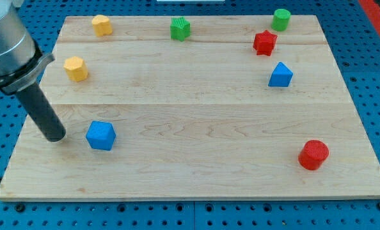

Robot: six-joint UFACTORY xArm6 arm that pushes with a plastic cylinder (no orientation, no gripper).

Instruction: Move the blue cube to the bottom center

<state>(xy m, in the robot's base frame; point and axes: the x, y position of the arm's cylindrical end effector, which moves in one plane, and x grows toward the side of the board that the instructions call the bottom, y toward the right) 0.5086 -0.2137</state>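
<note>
The blue cube (101, 135) lies on the wooden board (196, 160) at the lower left. My tip (54, 137) rests on the board just to the view's left of the blue cube, with a small gap between them. The dark rod rises from the tip toward the view's upper left.
A yellow block (76, 68) is at the left, another yellow block (101, 25) at the top left. A green block (180, 28) is at the top centre, a green cylinder (280, 19) at the top right. A red star (265, 43), a blue triangular block (280, 75) and a red cylinder (313, 154) are on the right.
</note>
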